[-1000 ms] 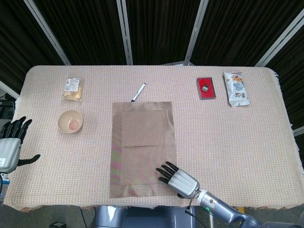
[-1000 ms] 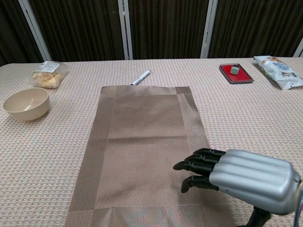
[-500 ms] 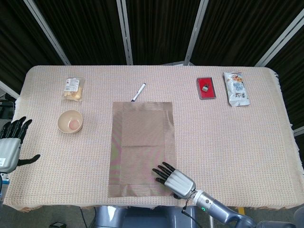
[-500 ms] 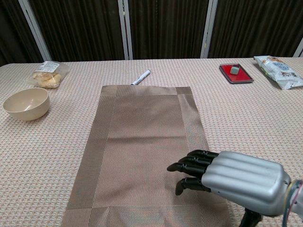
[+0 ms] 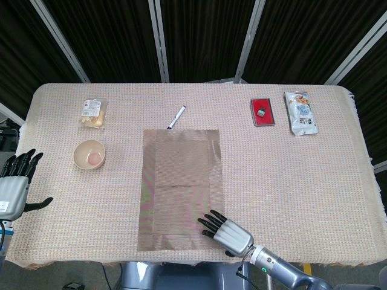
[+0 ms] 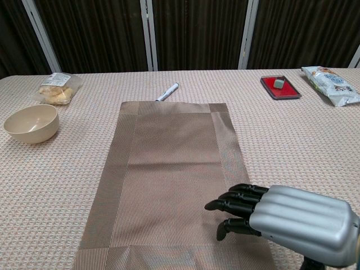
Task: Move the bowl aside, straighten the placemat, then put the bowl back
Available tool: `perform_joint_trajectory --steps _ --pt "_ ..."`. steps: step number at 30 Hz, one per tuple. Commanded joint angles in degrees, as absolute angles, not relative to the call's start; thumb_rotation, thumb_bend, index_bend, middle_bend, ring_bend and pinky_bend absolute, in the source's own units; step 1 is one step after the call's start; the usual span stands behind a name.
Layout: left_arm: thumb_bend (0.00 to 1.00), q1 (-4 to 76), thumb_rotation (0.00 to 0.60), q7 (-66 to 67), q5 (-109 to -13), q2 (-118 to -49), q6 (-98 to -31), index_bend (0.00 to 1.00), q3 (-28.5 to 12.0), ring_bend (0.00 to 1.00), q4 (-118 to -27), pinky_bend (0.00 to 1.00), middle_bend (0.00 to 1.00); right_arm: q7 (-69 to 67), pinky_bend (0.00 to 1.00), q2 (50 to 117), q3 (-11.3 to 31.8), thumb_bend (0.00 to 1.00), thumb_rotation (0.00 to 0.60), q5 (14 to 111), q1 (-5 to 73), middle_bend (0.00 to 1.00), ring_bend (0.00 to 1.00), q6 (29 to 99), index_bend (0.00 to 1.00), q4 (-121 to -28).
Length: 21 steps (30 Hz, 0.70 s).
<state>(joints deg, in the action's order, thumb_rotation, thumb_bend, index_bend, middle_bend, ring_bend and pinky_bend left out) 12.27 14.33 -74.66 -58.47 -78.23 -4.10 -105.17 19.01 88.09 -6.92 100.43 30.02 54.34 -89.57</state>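
The brown woven placemat lies lengthwise in the middle of the table, its edges square with the table's. The cream bowl stands on the cloth to the left of the mat, apart from it. My right hand rests palm down on the mat's near right corner, fingers spread and holding nothing. My left hand hangs open off the table's left edge, well short of the bowl; the chest view does not show it.
A marker pen lies just beyond the mat's far edge. A bag of snacks sits behind the bowl. At the far right are a red tray with a small block and a snack packet.
The mat's near end slid slightly left and it now lies straight. My right hand shifted only slightly near the near right corner and stayed down on the mat. The left hand barely moved.
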Motion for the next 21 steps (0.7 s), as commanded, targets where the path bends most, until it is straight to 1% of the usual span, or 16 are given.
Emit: perform_joint_trajectory --steps 1,14,18,21 --pt "0.07 12.3 0.6 14.4 -74.6 -58.6 -78.1 0.0 -4.1 0.0 -105.1 0.0 0.0 19.0 0.0 88.7 -6.6 0.01 0.6 100.0 30.3 0.0 0.0 54.2 0.25 -89.2" --pt "0.07 12.4 0.6 14.0 -74.3 -58.5 -77.6 0.0 -4.4 0.0 -104.7 0.0 0.0 20.0 0.0 91.2 -4.9 0.02 0.6 98.0 31.6 0.0 0.0 53.5 0.27 -87.9" --pt "0.07 12.4 0.6 14.0 -74.3 -58.5 -77.5 0.0 -4.4 0.0 -104.7 0.0 0.0 20.1 0.0 91.2 -4.8 0.1 0.6 97.7 32.0 0.0 0.0 53.5 0.29 -88.4" --pt "0.07 12.4 0.6 14.0 -74.4 -58.6 -77.5 0.0 -4.4 0.0 -104.7 0.0 0.0 19.5 0.0 90.9 -4.6 0.18 0.6 97.7 32.2 0.0 0.0 54.1 0.34 -89.1"
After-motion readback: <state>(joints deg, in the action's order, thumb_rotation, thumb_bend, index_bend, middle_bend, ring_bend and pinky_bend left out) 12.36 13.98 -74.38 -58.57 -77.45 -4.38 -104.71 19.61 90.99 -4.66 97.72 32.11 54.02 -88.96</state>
